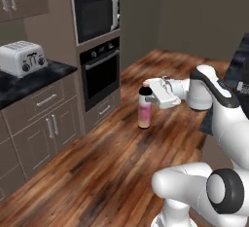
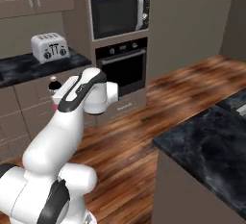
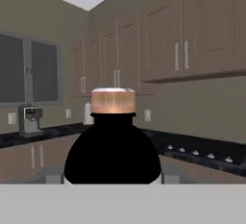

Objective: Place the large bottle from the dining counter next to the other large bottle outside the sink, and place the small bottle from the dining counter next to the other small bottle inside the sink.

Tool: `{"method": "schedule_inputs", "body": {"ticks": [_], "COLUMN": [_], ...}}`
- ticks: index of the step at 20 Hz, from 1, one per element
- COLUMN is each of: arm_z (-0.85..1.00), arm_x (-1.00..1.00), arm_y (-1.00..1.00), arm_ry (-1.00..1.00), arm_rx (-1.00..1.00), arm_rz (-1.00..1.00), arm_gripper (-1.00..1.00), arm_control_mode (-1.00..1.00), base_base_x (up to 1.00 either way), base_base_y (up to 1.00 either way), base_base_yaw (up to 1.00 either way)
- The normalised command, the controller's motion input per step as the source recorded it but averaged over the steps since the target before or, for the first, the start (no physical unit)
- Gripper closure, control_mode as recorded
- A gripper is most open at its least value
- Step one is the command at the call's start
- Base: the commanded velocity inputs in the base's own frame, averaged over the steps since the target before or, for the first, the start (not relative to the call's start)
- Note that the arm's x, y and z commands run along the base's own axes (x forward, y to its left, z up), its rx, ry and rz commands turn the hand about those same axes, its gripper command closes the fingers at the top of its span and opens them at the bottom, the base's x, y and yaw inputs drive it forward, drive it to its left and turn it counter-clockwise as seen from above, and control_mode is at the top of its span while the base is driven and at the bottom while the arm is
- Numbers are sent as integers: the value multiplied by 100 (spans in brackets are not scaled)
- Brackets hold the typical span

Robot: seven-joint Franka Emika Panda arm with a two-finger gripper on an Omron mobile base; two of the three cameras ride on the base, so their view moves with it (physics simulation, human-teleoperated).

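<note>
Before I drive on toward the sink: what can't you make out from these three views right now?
- The pincer fingers: one hidden behind the pink bottle with black shoulder and copper cap in the left base view; the hand view shows just grey stubs.
- Right base view: the white arm covers that bottle except its top.
- Glossy black marble-look dining counter: cut off by the right edge.

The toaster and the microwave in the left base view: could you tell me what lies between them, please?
In the left base view, nothing stands between the toaster and the microwave: just bare dark worktop and the tall cabinet's side panel.
</note>
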Motion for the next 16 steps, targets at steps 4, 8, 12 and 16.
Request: {"method": "schedule_inputs", "body": {"ticks": [4,8,12,16], "arm_z": [0,0,0,0], "arm_x": [0,0,0,0], "arm_y": [0,0,0,0], "arm_ry": [0,0,0,0], "arm_rx": [0,0,0,0], "arm_rz": [0,0,0,0], "arm_gripper": [100,100,100,100], "arm_control_mode": [100,100,100,100], "base_base_x": [30,30,25,21], "base_base_y": [17,21,26,38], "base_base_yaw": [-44,-44,-42,-38]}}
